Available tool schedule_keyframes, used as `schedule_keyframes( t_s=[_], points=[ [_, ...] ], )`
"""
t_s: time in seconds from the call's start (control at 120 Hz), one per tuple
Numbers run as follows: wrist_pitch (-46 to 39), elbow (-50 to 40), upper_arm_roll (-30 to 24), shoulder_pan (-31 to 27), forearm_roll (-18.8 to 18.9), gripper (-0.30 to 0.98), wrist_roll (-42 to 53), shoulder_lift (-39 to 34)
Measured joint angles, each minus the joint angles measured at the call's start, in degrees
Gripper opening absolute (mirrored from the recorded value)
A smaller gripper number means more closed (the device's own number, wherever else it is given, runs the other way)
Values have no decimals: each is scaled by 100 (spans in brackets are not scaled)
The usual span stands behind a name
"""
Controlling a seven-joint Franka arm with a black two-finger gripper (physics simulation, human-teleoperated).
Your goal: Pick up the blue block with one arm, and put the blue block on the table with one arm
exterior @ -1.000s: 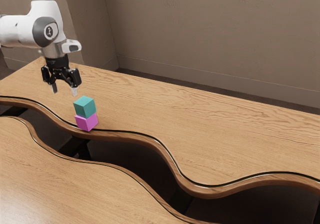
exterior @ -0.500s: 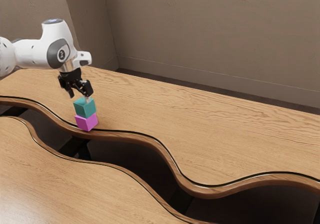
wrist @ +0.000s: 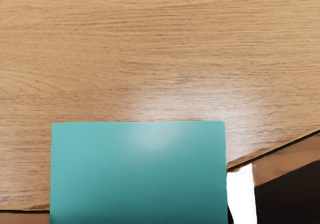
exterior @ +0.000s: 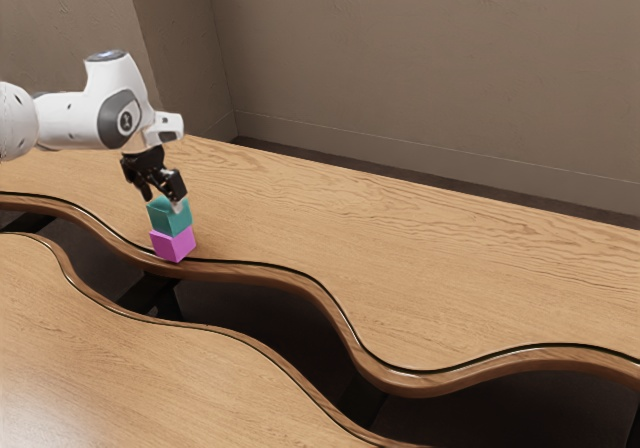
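Evidently the job was at its picking-up step. The blue block (exterior: 172, 220), more teal than blue to my eye, sat squarely on a pink block (exterior: 173, 245), and that little stack stood on the table (exterior: 400, 238) toward the exterior view's left, close by the near wavy edge (exterior: 240, 266). The gripper (exterior: 164, 202) was down at the top of the stack, tilted a little, right at the upper block. Whether it was spread around the block or already pinching it, I couldn't tell from where I stood. The wrist view had the block's flat teal face close beneath the hand, with wood grain beyond it.

What the next move wanted, I reckoned, was a sure hold on the upper block alone, then a straight, gentle lift until it was clear of the pink one. A sideways nudge could have dragged the lower block along, or tipped the pair toward the dark gap (exterior: 250, 303) on the near side. After that the block would need carrying over bare wood, most likely farther from that edge, and setting down flat; the far side offered plenty of room.
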State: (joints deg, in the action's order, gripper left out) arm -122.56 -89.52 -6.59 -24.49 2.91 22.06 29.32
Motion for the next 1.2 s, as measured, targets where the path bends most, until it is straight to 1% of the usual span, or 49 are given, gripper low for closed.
schedule_keyframes(
  t_s=[0.317,0.55,0.683,0.8,0.917,0.967,1.017,1.067,1.2],
  points=[
    [-17,336,0,-6,-11,65,135,380],
    [-22,337,9,6,-10,43,192,437],
    [-26,356,16,3,3,38,199,432],
    [45,566,4,47,21,35,169,352],
    [172,619,-301,236,32,34,20,321],
    [182,419,-414,363,34,33,-84,183],
    [47,-222,-467,437,34,32,-200,-191],
    [-110,-648,-488,517,34,32,-310,-369],
    [-389,-921,-503,638,5,31,-580,-277]
  ],
)
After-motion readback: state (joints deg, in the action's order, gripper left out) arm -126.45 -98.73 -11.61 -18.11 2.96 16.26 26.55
